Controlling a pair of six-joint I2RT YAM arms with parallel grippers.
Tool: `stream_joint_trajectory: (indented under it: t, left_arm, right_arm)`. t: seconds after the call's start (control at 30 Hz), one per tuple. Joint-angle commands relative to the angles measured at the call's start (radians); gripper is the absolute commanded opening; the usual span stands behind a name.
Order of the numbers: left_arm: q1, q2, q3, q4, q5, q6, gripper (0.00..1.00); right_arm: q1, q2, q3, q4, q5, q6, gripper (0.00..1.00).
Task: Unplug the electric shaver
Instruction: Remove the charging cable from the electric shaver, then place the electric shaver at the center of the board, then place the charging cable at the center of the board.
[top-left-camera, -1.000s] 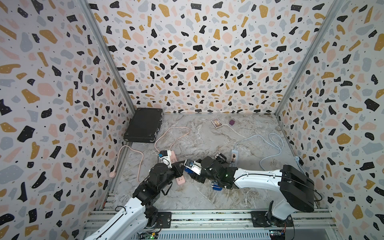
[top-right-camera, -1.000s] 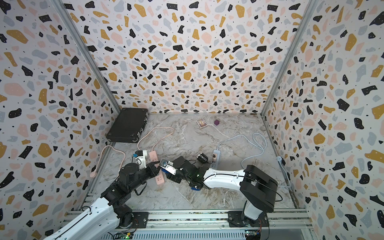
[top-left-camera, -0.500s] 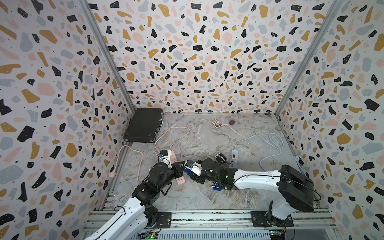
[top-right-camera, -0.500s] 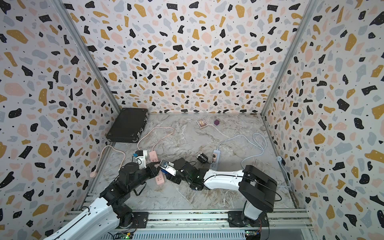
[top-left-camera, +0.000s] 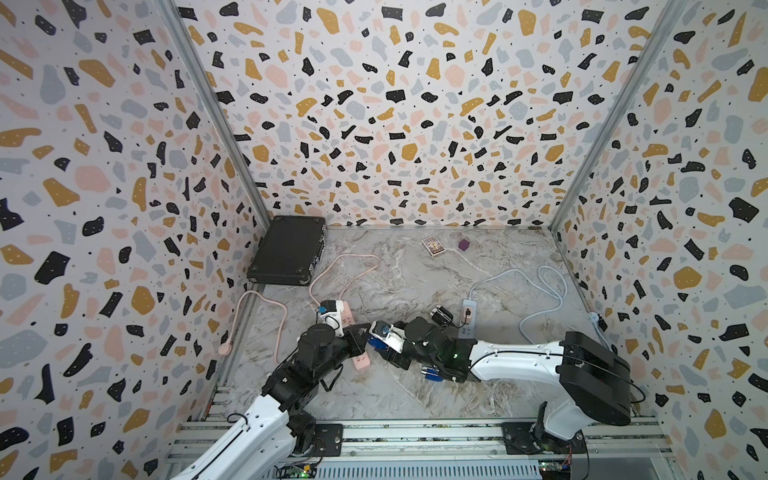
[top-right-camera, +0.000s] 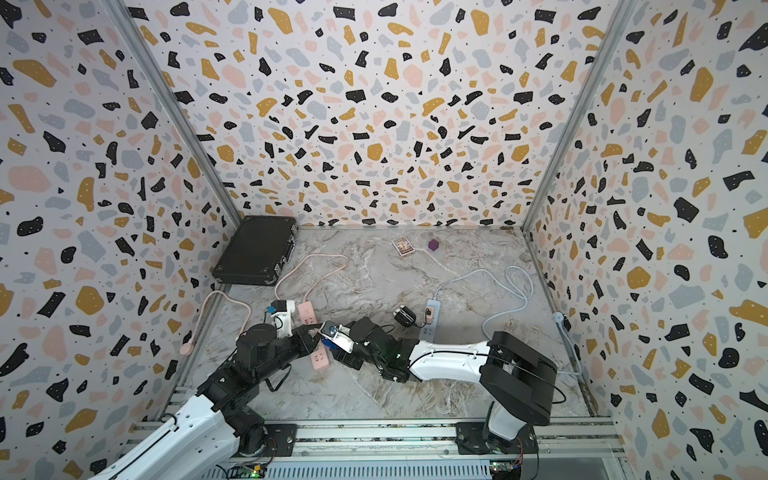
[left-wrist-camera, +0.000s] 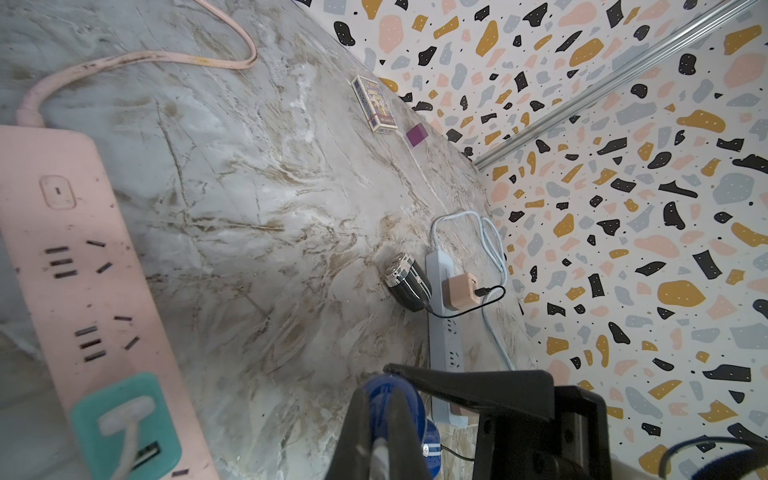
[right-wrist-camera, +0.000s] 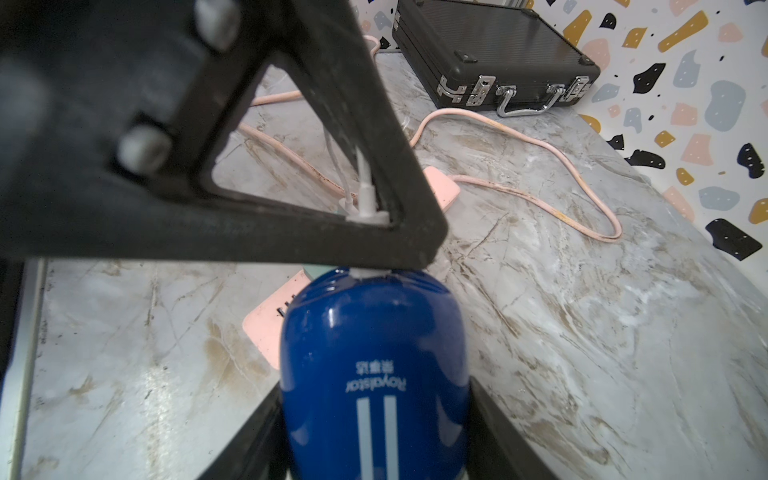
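Note:
My right gripper (right-wrist-camera: 374, 428) is shut on the body of a glossy blue electric shaver (right-wrist-camera: 374, 365), with one finger on each side. It holds the shaver low over the marble floor in both top views (top-left-camera: 376, 343) (top-right-camera: 332, 343). My left gripper (left-wrist-camera: 378, 415) is shut on the white cable plug (right-wrist-camera: 365, 203), right at the shaver's end. The plug still looks seated there. Its white cable runs to a teal charger (left-wrist-camera: 124, 419) in the pink power strip (left-wrist-camera: 83, 291). The two grippers meet tip to tip (top-left-camera: 361, 332) (top-left-camera: 386, 345).
A black shaver (top-left-camera: 441, 316) lies beside a pale blue power strip (top-left-camera: 468, 328), wired to a beige charger (left-wrist-camera: 457, 291) in it. A black case (top-left-camera: 289, 255) sits in the back left corner. A card box (top-left-camera: 433, 246) and a purple cube (top-left-camera: 464, 245) are by the back wall.

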Motion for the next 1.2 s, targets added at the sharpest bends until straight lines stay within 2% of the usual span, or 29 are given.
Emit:
stream_joint_trajectory:
  t: [0.0,0.23,0.47,0.63,0.9,1.17]
  left_arm:
    - [0.048,-0.050,0.124,0.134,-0.120,0.038,0.00]
    - [0.053,-0.046,0.149,0.111,-0.114,0.063,0.00]
    - [0.055,-0.041,0.140,0.111,-0.104,0.063,0.00]
    - [0.055,-0.050,0.101,0.113,-0.085,0.044,0.00]
    - [0.055,-0.042,0.055,0.119,-0.044,0.026,0.00]
    - [0.055,-0.053,0.006,0.142,-0.037,0.014,0.00]
  right_arm:
    - [-0.045,0.058,-0.086,-0.349,0.196,0.042,0.15]
    - [-0.044,0.086,-0.082,-0.406,0.186,0.052,0.14]
    - [-0.044,0.022,-0.068,-0.411,0.169,0.049,0.15]
    - [-0.045,0.005,0.003,-0.452,0.173,0.004,0.17]
    - [-0.094,0.064,0.158,-0.484,0.101,-0.042,0.19]
    - [-0.172,0.207,0.298,-0.513,0.036,-0.061,0.25]
